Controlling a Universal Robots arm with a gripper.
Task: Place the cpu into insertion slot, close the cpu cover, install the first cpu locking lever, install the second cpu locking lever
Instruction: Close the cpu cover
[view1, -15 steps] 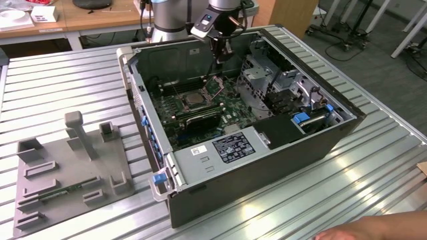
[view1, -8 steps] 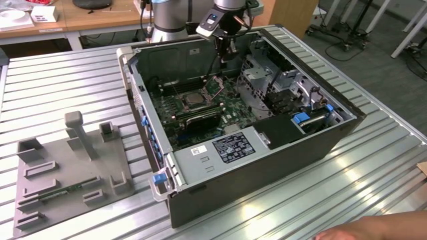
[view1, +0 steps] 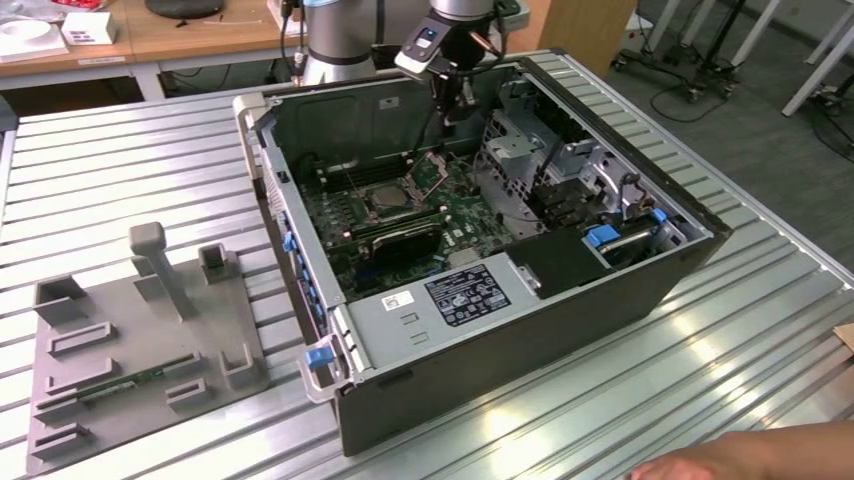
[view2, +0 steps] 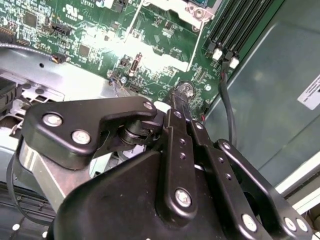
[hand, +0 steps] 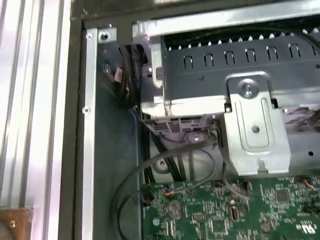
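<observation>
**Hand (view1: 455, 108) inside open computer case (view1: 534, 330), above motherboard (view1: 461, 225)**

The computer case is laid on its side on a ribbed metal worktop (view1: 120, 190), with its open face turned upward. The arm (view1: 340, 40) is seen at the far edge of the case, and the hand is held over the far part of the green motherboard, near a grey drive cage (view1: 514, 155). In the second wrist view the hand (view2: 182, 95) is pointed down at the board, with long black memory slots (view2: 240, 25) seen beyond it. The hand is pressed together.

The insertion slot (view1: 368, 205) is found on the motherboard near the middle of the case, towards the exterior view's left of the hand and apart from it. The cpu cover (view1: 430, 172) is seen tilted up just beside the slot, on the side nearer the hand. A greyish square (view1: 387, 198) is shown in the slot's middle; whether it is the cpu cannot be told.

In the first wrist view black cables (hand: 145, 170) are seen running beside the drive cage. A grey fixture (view1: 134, 340) is set on the worktop at the exterior view's left, close beside the case.
</observation>
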